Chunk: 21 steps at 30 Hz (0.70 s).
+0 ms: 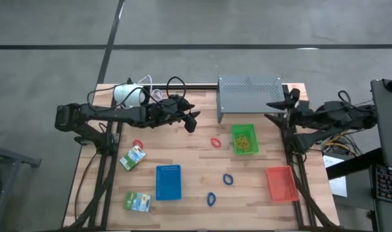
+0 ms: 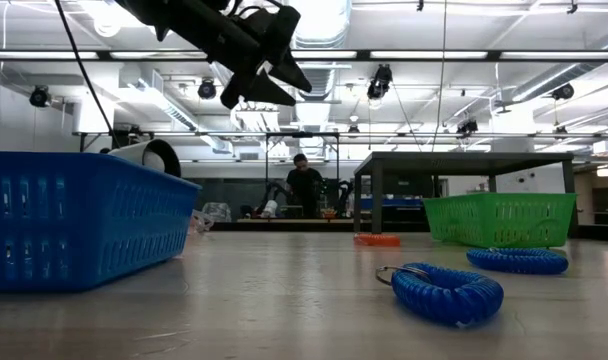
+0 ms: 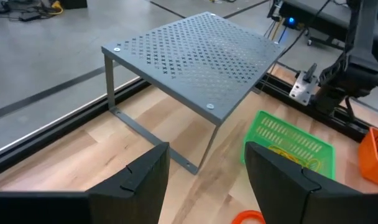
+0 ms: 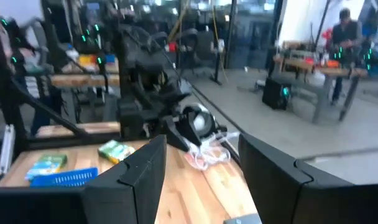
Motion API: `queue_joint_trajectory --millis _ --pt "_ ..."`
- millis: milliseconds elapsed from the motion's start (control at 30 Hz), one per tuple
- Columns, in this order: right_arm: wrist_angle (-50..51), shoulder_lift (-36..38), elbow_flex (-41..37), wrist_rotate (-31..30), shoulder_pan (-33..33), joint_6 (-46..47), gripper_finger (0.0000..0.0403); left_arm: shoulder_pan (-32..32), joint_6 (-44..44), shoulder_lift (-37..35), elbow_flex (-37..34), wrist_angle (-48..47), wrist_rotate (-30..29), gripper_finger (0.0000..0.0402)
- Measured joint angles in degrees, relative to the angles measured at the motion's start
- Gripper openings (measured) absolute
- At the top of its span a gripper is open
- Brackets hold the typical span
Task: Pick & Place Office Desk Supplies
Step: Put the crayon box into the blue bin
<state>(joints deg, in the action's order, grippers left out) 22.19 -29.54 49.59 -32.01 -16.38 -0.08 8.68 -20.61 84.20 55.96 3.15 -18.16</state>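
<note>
A: Where does the left gripper (image 1: 191, 122) stand, and why there?

B: It hangs high above the wooden bench (image 1: 183, 154), near the back edge, between the white cylinder with a coiled cable (image 1: 128, 95) and the grey perforated metal stand (image 1: 249, 96). Its fingers are partly open and hold nothing. The small red coil loop (image 1: 215, 142) lies just ahead of it on the bench, so it is probably on the way to that one.

A: And the right gripper (image 1: 291, 98)?

B: It waits at the right back corner, beside the metal stand. Its fingers are also partly open and empty.

A: How do the supplies lie?

B: They are scattered and well apart. A second red loop (image 1: 138, 144) is near the left side. Two blue coil loops (image 1: 228, 178) lie toward the front, between the blue plastic basket (image 1: 168, 182) and the red plastic basket (image 1: 281, 183). Two green-and-white flat packets (image 1: 132, 157) lie at the left, one beside the blue basket and one near the front corner. The thin tan-yellow rubber bands (image 1: 244, 142) are already inside the green plastic basket (image 1: 244, 128).

A: So the sorting by colour is only begun?

B: It seems so; the loops and packets are not yet in any basket.
</note>
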Motion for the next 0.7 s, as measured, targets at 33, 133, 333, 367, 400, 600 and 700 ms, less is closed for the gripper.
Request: queue_joint_trajectory --millis 33,133,333,367,400,600,700 --pt "-1.17 1.20 -0.90 0.13 0.00 -0.56 0.0199 -0.02 0.41 0.00 0.00 -0.02 0.03 0.0214" --pt "-6.03 5.36 -4.44 0.13 0.00 -2.86 0.0199 0.00 1.10 0.00 0.26 0.02 0.41 0.0214" --pt "-13.88 12.69 -11.39 0.14 0.00 -3.81 0.0199 0.00 3.41 -0.97 0.37 0.04 0.42 0.0213" --pt "-14.42 13.39 -12.31 0.13 0.00 -3.49 0.0199 0.00 4.79 -1.39 0.37 0.00 0.42 0.0213" --pt "-14.69 13.98 -13.06 0.16 0.00 -3.21 0.0199 0.00 6.18 -1.70 0.37 0.00 0.42 0.0213" --pt "-14.81 14.39 -15.14 0.40 0.00 -2.95 0.0199 0.00 8.45 -4.74 0.33 -2.24 1.72 0.0214" --pt "-14.87 13.56 -15.18 0.40 0.01 -2.93 0.0199 -0.02 7.83 -6.74 0.31 -4.83 5.31 0.0214"
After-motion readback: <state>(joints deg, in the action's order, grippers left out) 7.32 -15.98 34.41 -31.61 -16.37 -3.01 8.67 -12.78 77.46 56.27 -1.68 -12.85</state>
